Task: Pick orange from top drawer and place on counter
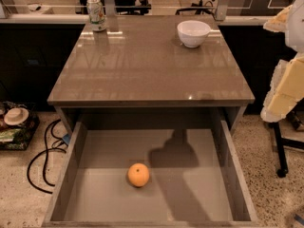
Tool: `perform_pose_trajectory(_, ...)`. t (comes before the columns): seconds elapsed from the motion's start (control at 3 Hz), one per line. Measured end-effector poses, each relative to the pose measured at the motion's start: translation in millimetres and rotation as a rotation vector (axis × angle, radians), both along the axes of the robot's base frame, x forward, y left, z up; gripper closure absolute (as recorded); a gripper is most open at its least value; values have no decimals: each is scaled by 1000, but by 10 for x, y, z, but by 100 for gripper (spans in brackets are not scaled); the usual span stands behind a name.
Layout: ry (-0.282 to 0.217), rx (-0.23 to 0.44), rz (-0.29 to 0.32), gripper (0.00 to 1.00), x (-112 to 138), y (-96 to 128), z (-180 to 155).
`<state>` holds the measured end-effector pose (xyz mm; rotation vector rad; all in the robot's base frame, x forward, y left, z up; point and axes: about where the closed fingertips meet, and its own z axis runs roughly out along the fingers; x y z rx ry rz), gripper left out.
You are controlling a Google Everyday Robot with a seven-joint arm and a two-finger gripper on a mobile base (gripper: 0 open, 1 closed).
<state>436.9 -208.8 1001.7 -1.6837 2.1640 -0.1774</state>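
- Orange (138,175) sits on the flat bottom of the pulled-out top drawer (90,198), a bit left of middle and toward the front, not touching any wall
- counter (147,65) above it has a white bowl (193,33) back right and a soda can (96,14) at the back left corner
- gripper is partly in shot, wide open and not holding anything
- only a cream-colored chunk of the gripper shows at the right edge
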Motion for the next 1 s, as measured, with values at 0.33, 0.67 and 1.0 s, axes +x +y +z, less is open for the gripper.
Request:
perform_pose_trajectory(0.33,0,0,0,0,0,0,0)
perform_pose_trajectory(0.67,-8,30,5,0,19,20,-36)
perform_pose_trajectory(1.0,-19,188,47,0,66,134,-504)
